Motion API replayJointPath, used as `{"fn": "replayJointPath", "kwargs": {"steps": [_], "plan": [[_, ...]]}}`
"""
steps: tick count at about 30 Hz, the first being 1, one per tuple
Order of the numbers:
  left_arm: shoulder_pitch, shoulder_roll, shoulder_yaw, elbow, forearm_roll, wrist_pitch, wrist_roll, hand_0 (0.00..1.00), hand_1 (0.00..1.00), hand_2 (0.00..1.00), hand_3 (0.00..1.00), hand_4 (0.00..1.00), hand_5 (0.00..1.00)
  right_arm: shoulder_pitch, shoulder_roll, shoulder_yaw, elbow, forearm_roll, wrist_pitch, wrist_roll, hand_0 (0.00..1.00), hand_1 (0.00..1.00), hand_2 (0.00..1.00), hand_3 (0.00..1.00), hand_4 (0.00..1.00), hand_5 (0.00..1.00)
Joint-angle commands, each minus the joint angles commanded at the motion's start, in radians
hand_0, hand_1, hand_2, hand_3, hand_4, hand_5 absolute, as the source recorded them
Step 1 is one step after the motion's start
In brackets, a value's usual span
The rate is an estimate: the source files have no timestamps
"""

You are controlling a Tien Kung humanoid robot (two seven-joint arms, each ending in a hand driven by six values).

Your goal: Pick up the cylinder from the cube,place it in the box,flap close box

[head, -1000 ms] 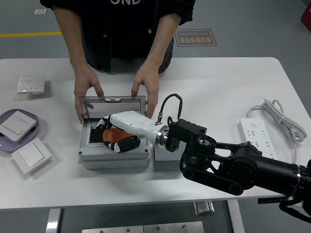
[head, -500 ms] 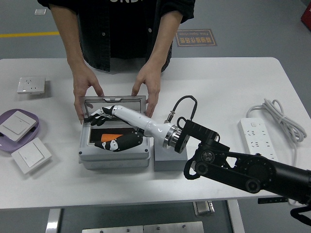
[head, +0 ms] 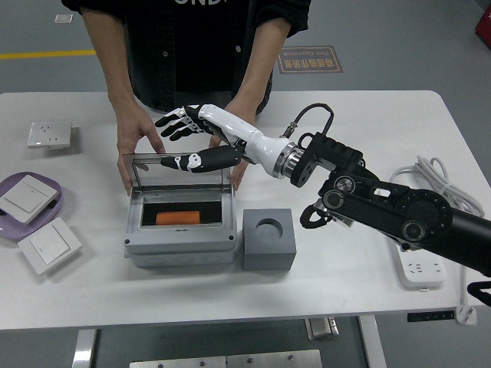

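Since half a second ago, my right hand [head: 192,138] is lifting out of the grey box [head: 180,230] and hovering above its raised clear lid [head: 178,168], fingers [head: 173,122] spread apart and holding nothing. I am seeing the orange cylinder [head: 179,218] lying inside the box, on the dark floor. Just right of the box, the grey cube [head: 268,239] is standing with its round socket bare. Behind the box, a person's hands [head: 136,146] are steadying the lid at both ends. Left of the box, white switch plates [head: 48,245] are lying by a purple tray [head: 57,205]; far to its right, a power strip [head: 410,230] is resting.
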Motion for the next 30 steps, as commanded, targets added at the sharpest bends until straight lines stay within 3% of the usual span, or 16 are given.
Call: {"fn": "replayJointPath", "kwargs": {"steps": [2,5,13,18,24,30], "plan": [[-0.001,0.001,0.001,0.000,-0.001,0.000,0.001,0.669,0.680,0.677,0.710,0.716,0.389,0.007,-0.003,-0.009,-0.046,0.011,0.000,0.004,0.829,0.713,0.691,0.718,0.793,0.254],[-0.002,0.001,-0.003,0.000,0.003,-0.001,0.002,0.669,0.680,0.677,0.710,0.716,0.389,0.007,-0.009,-0.026,-0.085,0.024,-0.003,0.008,0.829,0.713,0.691,0.718,0.793,0.254],[-0.002,0.000,-0.048,-0.002,0.041,-0.003,0.005,0.669,0.680,0.677,0.710,0.720,0.393,-0.013,-0.019,-0.072,-0.069,0.059,-0.002,0.016,0.830,0.712,0.690,0.718,0.785,0.261],[0.000,-0.003,-0.093,-0.007,0.084,-0.004,0.008,0.668,0.679,0.677,0.710,0.722,0.393,-0.031,-0.033,-0.082,-0.025,0.071,-0.006,0.022,0.831,0.711,0.687,0.712,0.781,0.263],[0.004,-0.006,-0.106,-0.007,0.094,-0.003,0.008,0.669,0.679,0.677,0.710,0.721,0.392,-0.059,-0.071,-0.088,0.074,0.072,-0.011,0.025,0.827,0.711,0.688,0.711,0.777,0.263],[0.010,-0.008,-0.156,-0.013,0.138,-0.003,0.010,0.669,0.680,0.676,0.710,0.721,0.393,-0.080,-0.090,-0.117,0.133,0.128,0.035,0.011,0.818,0.708,0.688,0.710,0.776,0.269]]}}
